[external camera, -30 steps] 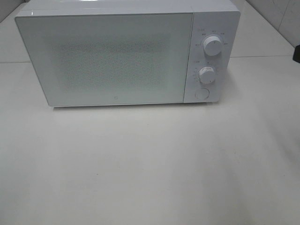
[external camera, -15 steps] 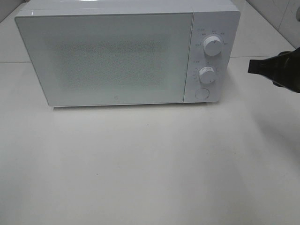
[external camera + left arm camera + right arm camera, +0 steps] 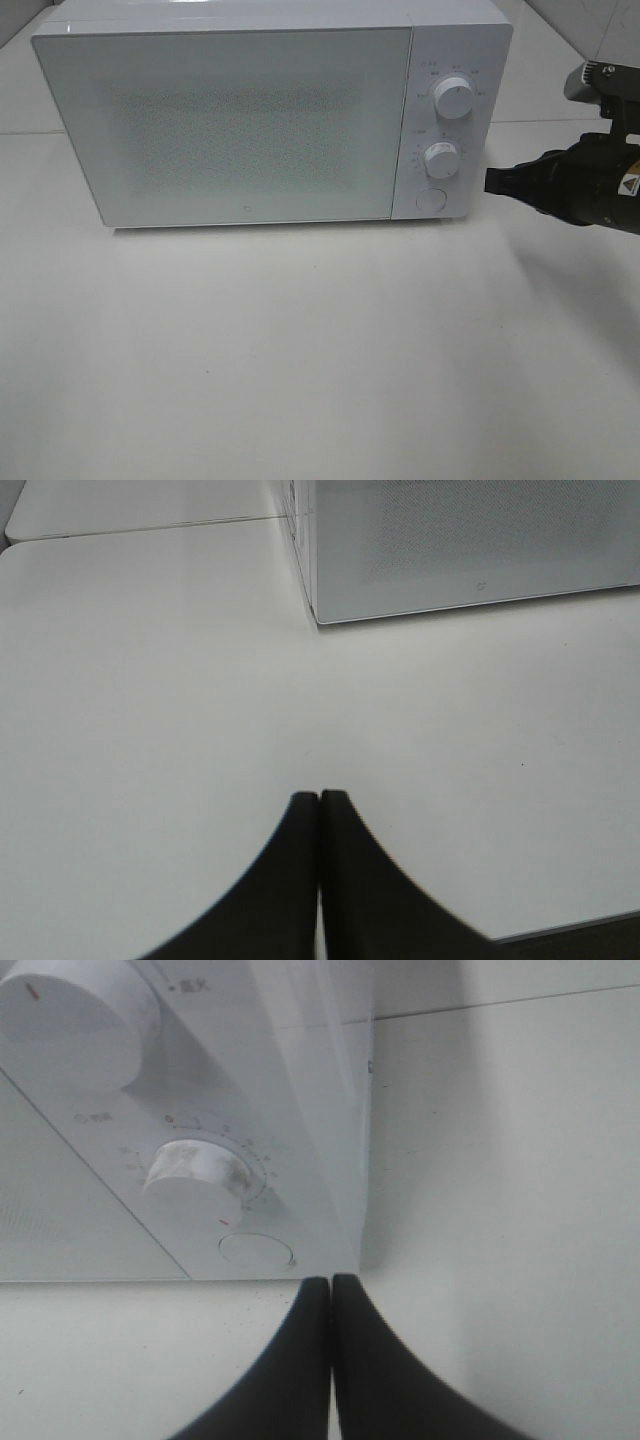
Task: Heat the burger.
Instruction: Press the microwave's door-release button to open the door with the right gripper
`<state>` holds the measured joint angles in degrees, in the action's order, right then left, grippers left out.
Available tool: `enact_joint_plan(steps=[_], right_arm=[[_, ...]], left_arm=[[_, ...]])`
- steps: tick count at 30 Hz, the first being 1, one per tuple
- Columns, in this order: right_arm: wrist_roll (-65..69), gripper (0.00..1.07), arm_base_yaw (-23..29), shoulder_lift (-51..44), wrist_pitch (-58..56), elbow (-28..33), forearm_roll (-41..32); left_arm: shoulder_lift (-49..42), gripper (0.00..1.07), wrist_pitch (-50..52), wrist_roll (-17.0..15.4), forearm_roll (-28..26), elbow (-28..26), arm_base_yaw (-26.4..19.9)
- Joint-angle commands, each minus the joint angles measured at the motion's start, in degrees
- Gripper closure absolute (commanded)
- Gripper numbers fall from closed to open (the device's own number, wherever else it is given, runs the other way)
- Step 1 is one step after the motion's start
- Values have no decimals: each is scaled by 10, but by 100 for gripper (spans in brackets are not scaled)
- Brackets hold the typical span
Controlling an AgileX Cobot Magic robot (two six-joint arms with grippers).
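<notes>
The microwave (image 3: 460, 40) has a smooth white shell, plastic or painted metal (which of the 2 cannot be told). Its door (image 3: 230, 125) is a glossy, glass-like panel with a fine dotted mesh behind it. The 2 knobs (image 3: 454, 100) look like smooth white plastic; the lower one's face shows grey smudges in the right wrist view. The round button (image 3: 430, 200) is the same smooth white. The surface (image 3: 300, 350) is off-white, matt and smooth, crossed by 1 thin seam. The left claw (image 3: 319, 796) and right claw (image 3: 331, 1282) are matt black, plastic or rubber by the look. A small sticker (image 3: 630, 185) sits on the black casing behind the right claw.
</notes>
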<state>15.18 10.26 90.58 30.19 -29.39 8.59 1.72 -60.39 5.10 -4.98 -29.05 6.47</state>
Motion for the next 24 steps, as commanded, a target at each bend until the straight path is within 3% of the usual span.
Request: enact_joint_plan(steps=[1,10,24], right_arm=[[60,107,-2,21,42,0,76],[200,107,-2,91,121,-3,209],[205,107,11,111,135,-3,222]], left_arm=[[1,106,7,-2,-1,1,-1],[1,106,7,-2,-1,1,-1],[1,106,7,-2,-1,1,-1]])
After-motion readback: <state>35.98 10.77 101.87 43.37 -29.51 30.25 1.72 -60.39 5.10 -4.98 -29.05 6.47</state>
